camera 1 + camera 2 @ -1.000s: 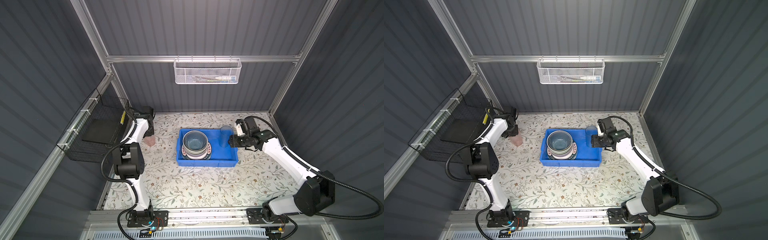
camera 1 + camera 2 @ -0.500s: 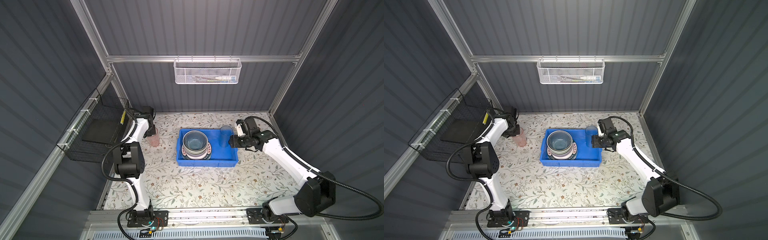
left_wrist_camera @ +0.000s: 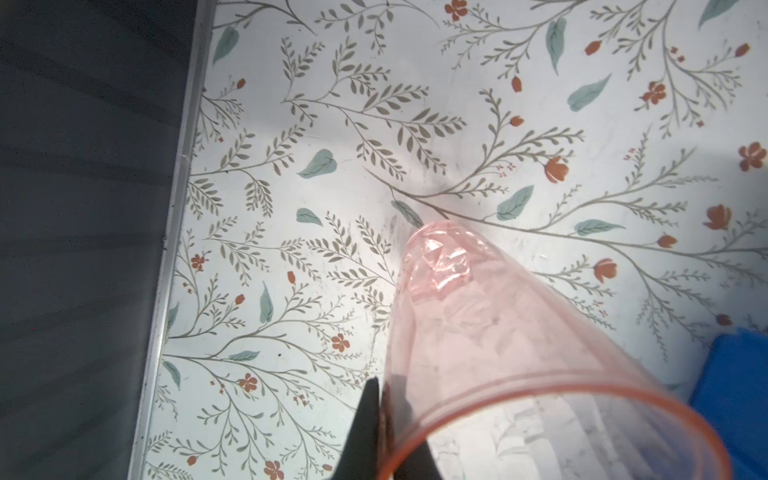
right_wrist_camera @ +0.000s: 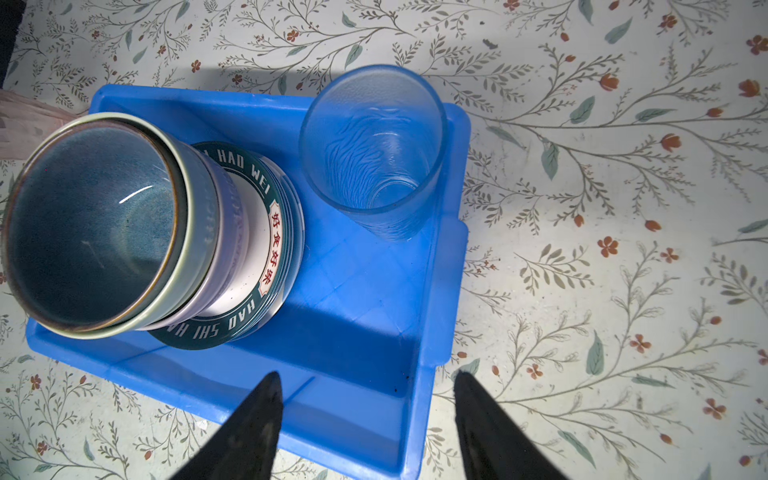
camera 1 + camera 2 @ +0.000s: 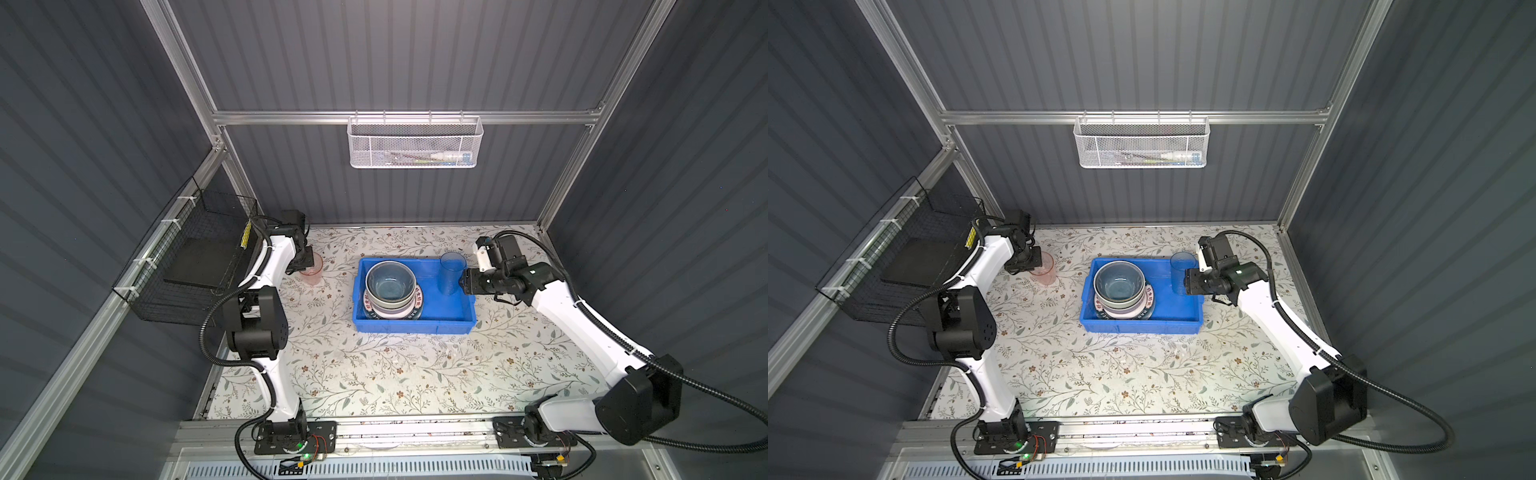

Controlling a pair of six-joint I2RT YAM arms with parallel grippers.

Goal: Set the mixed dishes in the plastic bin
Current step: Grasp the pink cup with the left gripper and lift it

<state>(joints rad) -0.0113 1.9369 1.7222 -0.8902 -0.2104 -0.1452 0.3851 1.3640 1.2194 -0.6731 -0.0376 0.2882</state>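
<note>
The left gripper (image 5: 305, 259) is pinching the wall of the pink tumbler (image 5: 312, 272) at its rim; the left wrist view shows one dark finger (image 3: 365, 415) outside the rim and the other just inside it, pressed together on the thin plastic. The tumbler hangs below these fingers, upright or nearly so, with its long axis running down from them to the floral table (image 5: 374, 365). Whether its base touches the table I cannot tell. It is the only dish outside the bin (image 5: 411, 330), so this looks like the last carry, and the left arm, already gripping the tumbler, is the one to make it. The bin lies sideways from the left fingers, toward the right arm, across a bare strip of table. Its near end is filled by the stack of bowls and plates (image 5: 390, 282), which stands between the fingers and the free floor. In my judgement the tumbler must rise above the bin's rim and pass over or around that stack. A grip on one wall alone may let the tumbler swing. The right gripper (image 4: 365, 376) has its fingers spread and holds nothing, hovering at the bin's other end. The blue tumbler (image 4: 374, 145) stands upright in the bin's corner just beyond those fingertips, clear of them, with open bin floor between
</note>
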